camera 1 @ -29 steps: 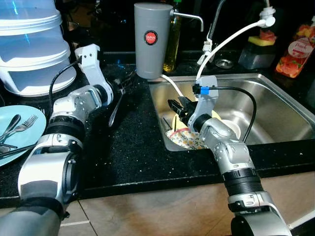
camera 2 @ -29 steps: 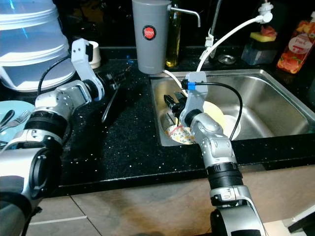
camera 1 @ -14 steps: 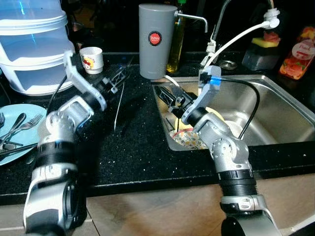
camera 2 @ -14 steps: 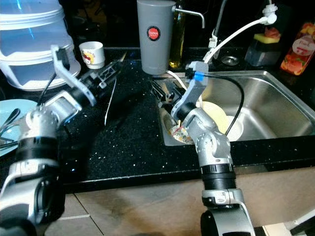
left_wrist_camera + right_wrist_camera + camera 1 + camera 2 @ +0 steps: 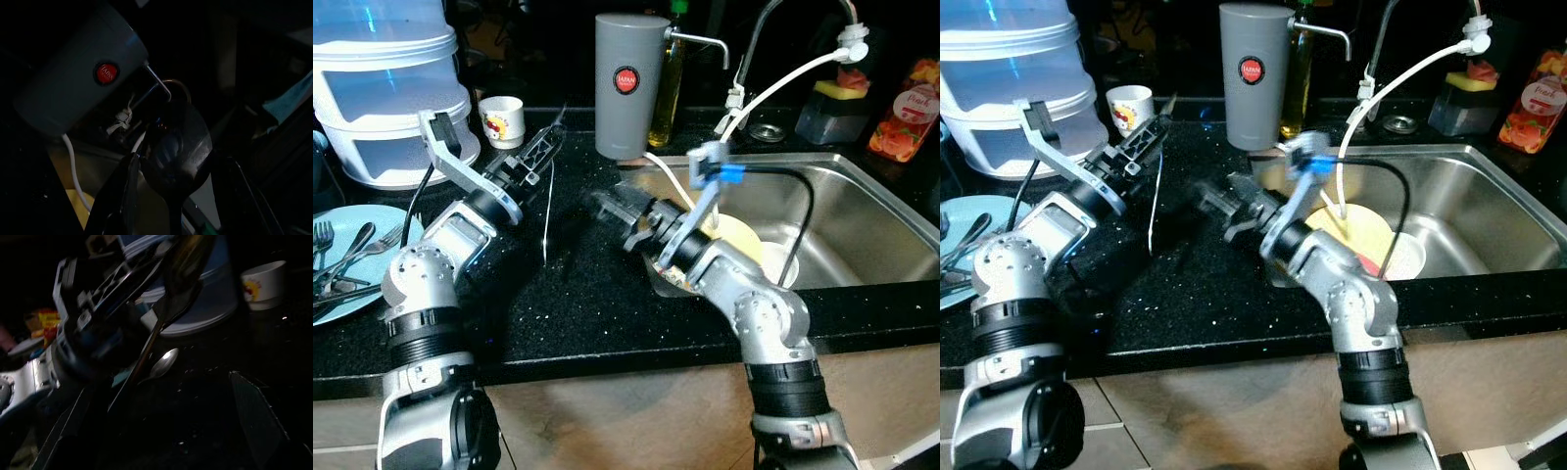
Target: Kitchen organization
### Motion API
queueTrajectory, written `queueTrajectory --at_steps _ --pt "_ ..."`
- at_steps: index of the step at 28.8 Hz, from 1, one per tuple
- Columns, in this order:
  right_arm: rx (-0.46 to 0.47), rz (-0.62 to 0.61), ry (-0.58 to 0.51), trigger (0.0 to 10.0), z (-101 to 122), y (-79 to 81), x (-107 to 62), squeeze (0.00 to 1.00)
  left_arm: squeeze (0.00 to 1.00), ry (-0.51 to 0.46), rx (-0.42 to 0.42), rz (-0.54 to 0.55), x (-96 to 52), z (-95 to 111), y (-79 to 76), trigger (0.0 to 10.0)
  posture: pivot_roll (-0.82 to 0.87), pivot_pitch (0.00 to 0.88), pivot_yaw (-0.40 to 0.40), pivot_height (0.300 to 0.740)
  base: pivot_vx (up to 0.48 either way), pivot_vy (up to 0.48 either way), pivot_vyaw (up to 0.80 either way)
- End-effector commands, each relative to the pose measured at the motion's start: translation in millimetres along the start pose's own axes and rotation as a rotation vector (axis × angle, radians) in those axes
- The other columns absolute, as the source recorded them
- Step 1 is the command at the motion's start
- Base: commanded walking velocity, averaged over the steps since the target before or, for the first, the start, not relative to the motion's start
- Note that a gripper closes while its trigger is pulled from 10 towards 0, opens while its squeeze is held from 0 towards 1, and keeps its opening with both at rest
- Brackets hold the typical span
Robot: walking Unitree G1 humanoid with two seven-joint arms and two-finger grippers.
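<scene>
Judging progress from the present layout, you should treat the kitchen organization as partly done at best. The left claw (image 5: 540, 157), in the upper left of the frame above the black bench (image 5: 578, 294), is clamped on a spoon (image 5: 178, 152); the left wrist view shows the bowl of the spoon seated between the two fingers, and the head views show its thin handle (image 5: 546, 220) hanging down toward the bench. The spoon has not been set down anywhere.

The right claw (image 5: 607, 208) is blurred, at the centre of the frame just left of the sink (image 5: 862, 211). You cannot tell whether its fingers are apart or together, nor whether it carries anything.

Items left to deal with, as far as visible:
- A yellow plate (image 5: 739, 240) and a white bowl (image 5: 781, 262) lie in the sink behind the right arm.
- A light blue plate (image 5: 367, 235) at the left edge of the frame holds a fork and other cutlery (image 5: 337, 259).
- A small white cup (image 5: 500, 119) stands near the stacked white container (image 5: 386, 93) in the upper left.

The spoon probably belongs with the cutlery on the blue plate, but the destination is a judgement, not confirmed.
</scene>
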State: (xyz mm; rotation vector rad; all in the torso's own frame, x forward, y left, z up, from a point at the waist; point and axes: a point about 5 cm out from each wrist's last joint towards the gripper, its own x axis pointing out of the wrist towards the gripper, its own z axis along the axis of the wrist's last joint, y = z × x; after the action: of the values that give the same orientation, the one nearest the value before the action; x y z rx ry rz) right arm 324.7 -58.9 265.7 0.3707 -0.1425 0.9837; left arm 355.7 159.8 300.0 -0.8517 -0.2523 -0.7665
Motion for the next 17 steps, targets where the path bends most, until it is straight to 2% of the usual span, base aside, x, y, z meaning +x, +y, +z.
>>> queueTrajectory --at_steps 1,4,6,17 --pt "-0.008 0.011 0.034 10.0 -4 3.9 -1.8 0.0 0.0 -0.006 -0.016 -0.006 -2.0 -3 -3.0 0.0 0.09 0.083 0.017 0.74 0.0 0.0 0.0" --pt "0.008 0.022 0.035 10.0 -4 7.1 -1.2 0.0 0.0 0.003 -0.02 -0.009 -1.9 -7 -5.0 0.0 0.09 0.079 0.019 0.74 0.0 0.0 0.0" --pt "0.057 0.046 0.018 10.0 -2 12.6 -0.2 0.0 0.0 0.032 -0.014 -0.007 -0.5 -18 -7.7 0.0 0.08 0.074 0.019 0.74 0.0 0.0 0.0" --pt "0.068 0.08 0.046 10.0 -7 22.3 1.1 0.0 0.0 0.054 -0.02 -0.006 2.9 -28 -12.3 0.0 0.08 0.071 0.021 0.74 0.0 0.0 0.0"
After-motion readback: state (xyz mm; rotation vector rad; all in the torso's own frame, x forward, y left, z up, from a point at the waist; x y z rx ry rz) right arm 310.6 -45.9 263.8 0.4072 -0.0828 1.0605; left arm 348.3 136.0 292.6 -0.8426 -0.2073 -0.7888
